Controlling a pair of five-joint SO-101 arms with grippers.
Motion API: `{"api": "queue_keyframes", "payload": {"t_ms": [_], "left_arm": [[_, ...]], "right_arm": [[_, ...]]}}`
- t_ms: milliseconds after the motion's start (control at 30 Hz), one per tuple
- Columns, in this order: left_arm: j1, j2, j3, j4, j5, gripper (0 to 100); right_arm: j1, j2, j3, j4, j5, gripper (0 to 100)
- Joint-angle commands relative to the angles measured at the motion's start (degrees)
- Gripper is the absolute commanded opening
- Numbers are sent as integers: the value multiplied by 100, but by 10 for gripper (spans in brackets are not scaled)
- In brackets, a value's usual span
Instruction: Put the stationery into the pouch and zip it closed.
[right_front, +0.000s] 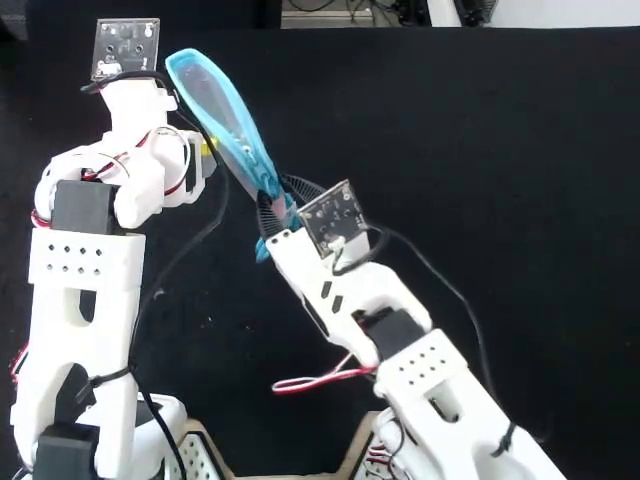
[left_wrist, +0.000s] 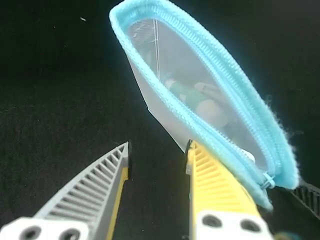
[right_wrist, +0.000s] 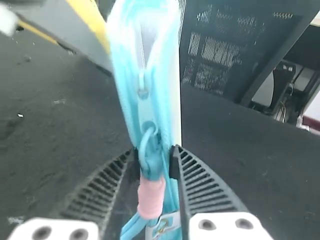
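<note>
One black bench (right_front: 500, 150) carries two white arms. The right arm (right_front: 400, 330) has its jaws clenched on the near end of the single clear, blue-edged pouch (right_front: 225, 115), whose long axis slants away toward the left arm (right_front: 90, 260). The left jaws stand released, the pouch's side just beside one of them. Stationery (left_wrist: 192, 95) lies inside, pieces uncountable. One zip pull (right_wrist: 146, 145) sits at the right jaws.

Sky-blue-trimmed clear pouch (left_wrist: 200, 100), black table (right_front: 520, 200), pink zip tab (right_wrist: 151, 197)
</note>
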Motion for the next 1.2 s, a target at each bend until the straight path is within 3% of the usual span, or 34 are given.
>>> {"api": "queue_keyframes", "payload": {"t_ms": [0,433,600,833,1000,1167], "left_arm": [[48,-18,-347,18,9,195],[48,-18,-347,18,9,195],[48,-18,-347,18,9,195],[48,-18,-347,18,9,195],[48,-18,-338,18,9,195],[48,-18,-338,9,9,195]], "right_arm": [[53,-286,-251,97,-35,12],[79,330,-286,-369,-18,19],[79,295,-295,-369,-35,95],[79,277,-295,-387,0,9],[334,-101,-286,-343,167,11],[378,-813,-620,738,396,11]]}}
